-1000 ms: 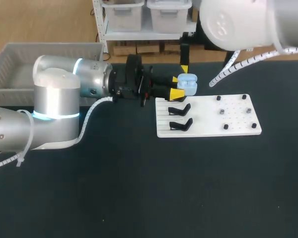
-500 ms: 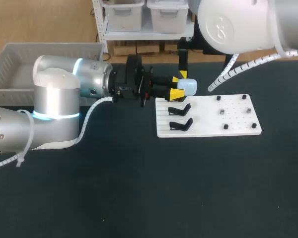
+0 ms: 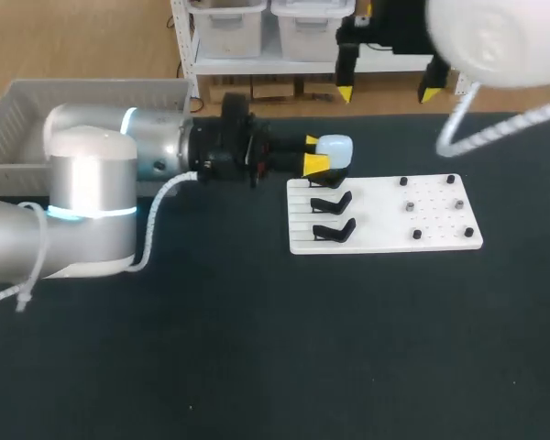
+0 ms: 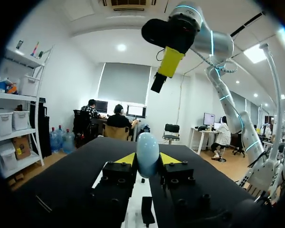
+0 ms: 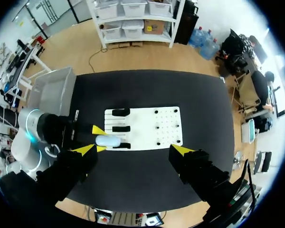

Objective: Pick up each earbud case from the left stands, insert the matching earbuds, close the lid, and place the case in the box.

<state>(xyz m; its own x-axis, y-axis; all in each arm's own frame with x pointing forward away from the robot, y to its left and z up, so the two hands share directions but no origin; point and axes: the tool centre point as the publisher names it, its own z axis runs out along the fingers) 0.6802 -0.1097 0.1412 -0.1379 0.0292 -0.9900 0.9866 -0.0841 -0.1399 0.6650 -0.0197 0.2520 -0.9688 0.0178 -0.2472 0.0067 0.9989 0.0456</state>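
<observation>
Dark matte table (image 3: 257,348) fills the head view, seen from above. At its far left corner sits a grey plastic box (image 3: 37,101) with slatted walls. From the left side, the silver left arm (image 3: 92,192) lies low across the table, pointing toward the middle. The white right arm (image 3: 486,37) comes in at the far right corner and is raised high above the table.

A white board (image 3: 385,215) lies flat right of centre, with black stands (image 3: 333,202) on its left part and small dark pegs (image 3: 431,206) dotted across its right part.

The left gripper (image 3: 313,152) is clamped on a pale blue earbud case (image 3: 335,149), one yellow tip on each side. The case has its lid closed and is held over the board's far left corner, clear of the box. The left wrist view shows the case (image 4: 147,152) standing on end between the fingers.

The right gripper (image 3: 385,93) hangs with its yellow tips spread wide apart, holding nothing, well above the board
</observation>
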